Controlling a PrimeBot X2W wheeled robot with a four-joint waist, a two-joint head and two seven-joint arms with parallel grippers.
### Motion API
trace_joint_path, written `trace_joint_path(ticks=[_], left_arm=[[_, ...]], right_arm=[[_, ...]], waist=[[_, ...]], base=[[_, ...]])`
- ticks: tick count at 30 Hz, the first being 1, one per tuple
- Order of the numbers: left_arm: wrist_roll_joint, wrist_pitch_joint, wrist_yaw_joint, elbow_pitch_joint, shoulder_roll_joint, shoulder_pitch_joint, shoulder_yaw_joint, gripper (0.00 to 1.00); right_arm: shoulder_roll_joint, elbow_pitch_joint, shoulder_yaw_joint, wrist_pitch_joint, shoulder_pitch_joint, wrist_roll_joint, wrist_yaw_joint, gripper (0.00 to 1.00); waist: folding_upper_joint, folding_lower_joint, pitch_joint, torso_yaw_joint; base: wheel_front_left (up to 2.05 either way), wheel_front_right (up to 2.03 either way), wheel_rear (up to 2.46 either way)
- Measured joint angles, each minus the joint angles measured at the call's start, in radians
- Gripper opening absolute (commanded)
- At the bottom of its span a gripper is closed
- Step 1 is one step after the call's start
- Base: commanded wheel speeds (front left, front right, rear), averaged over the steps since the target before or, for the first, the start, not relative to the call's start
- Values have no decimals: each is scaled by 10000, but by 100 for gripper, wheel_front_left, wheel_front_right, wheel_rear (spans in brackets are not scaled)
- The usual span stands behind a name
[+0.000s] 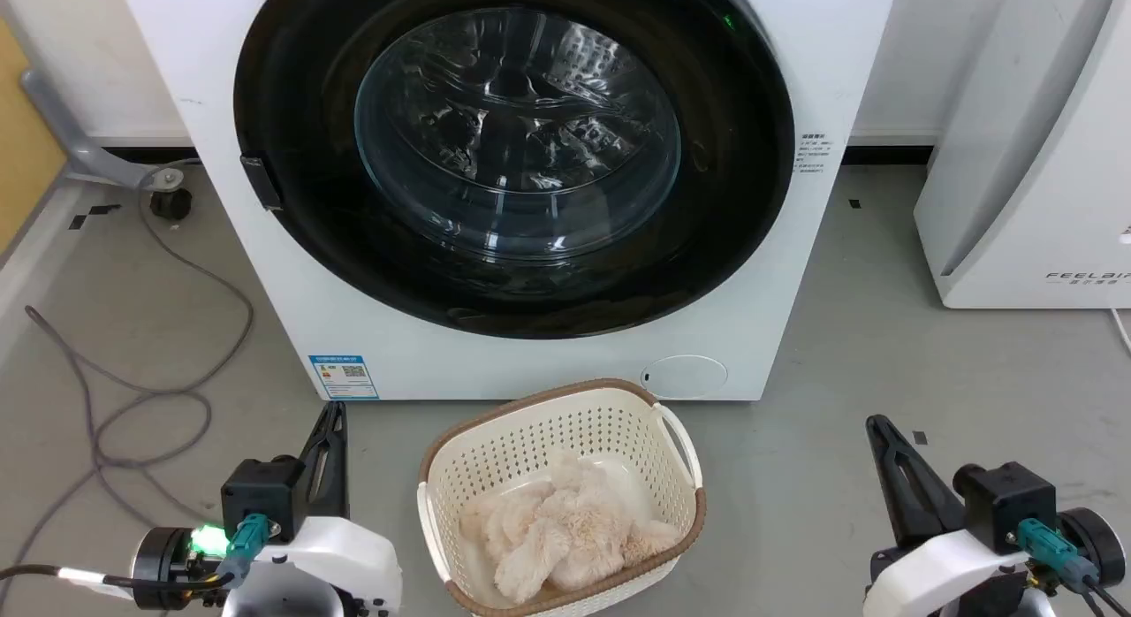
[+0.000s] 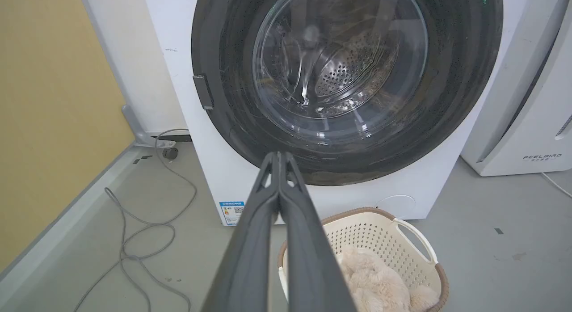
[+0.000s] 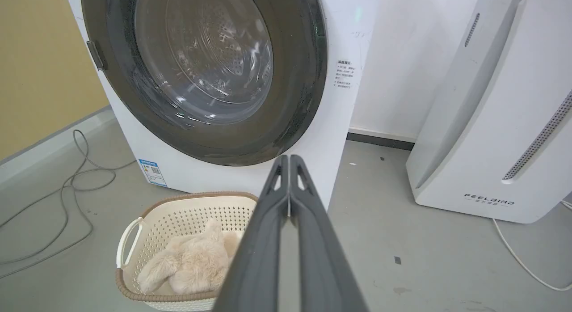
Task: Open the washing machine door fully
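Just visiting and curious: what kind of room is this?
Probably a laundry corner: a front-loading washing machine with its door closed, and a basket holding fluffy cream fabric in front of it.

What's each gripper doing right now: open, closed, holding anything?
Left gripper: closed, holding nothing, not touching the washing machine door.
Right gripper: closed, holding nothing.

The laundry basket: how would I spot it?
Find the big white washing machine with the round black door. On the floor right before it stands a cream perforated basket with a brown rim, holding fluffy beige plush.
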Motion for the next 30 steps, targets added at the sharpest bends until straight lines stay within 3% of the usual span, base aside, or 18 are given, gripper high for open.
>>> trace_joint_path(ticks=[30], left_arm=[[0, 0, 0, 0, 0, 1, 4, 0]], right_arm=[[0, 0, 4, 0, 0, 0, 0, 0]], waist=[[0, 0, 0, 0]], base=[[0, 0, 0]])
